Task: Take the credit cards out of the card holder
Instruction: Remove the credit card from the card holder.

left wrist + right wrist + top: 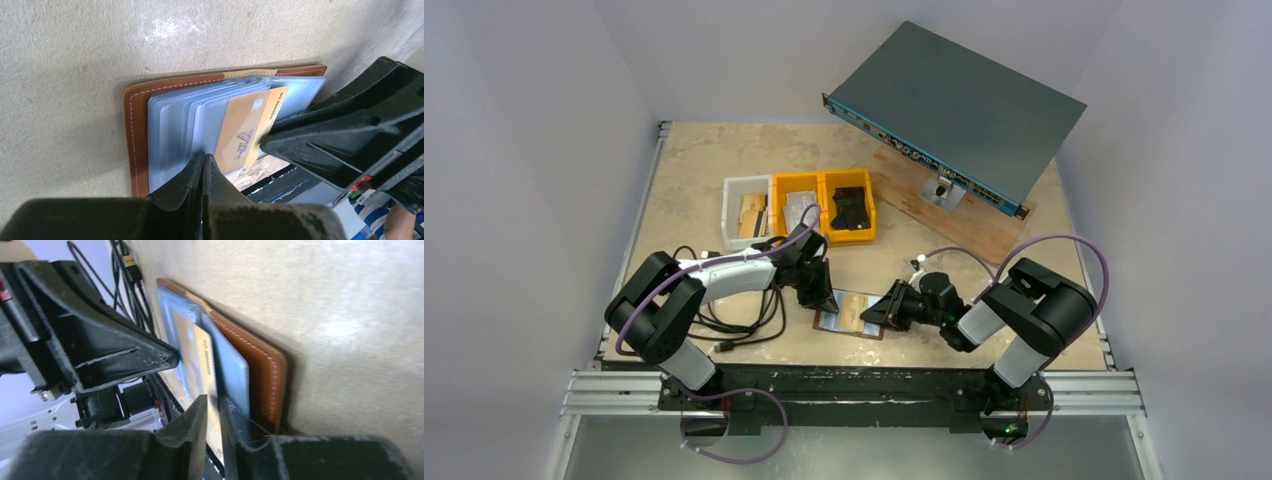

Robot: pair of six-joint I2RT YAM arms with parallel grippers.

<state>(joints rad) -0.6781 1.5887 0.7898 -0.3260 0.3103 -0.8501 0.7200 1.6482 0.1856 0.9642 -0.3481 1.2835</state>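
Note:
The brown card holder [836, 324] [136, 130] [264, 371] lies open on the table between the two arms, its clear blue pockets fanned out. A gold credit card [245, 131] [204, 365] sticks partway out of a pocket. My left gripper [825, 299] [205, 156] is shut, its tips resting on the pockets near the holder's left half. My right gripper [876, 312] [214, 401] comes in from the right with its jaws a narrow gap apart, and the gold card's edge shows in that gap. Other cards in the holder are hidden by the pockets.
A white bin [746, 190] and two yellow bins [779, 208] stand behind the holder, one with a black object [850, 210]. A grey rack unit [954, 105] leans on a wooden board [954, 225] at the back right. Black cables [734, 322] lie beside the left arm.

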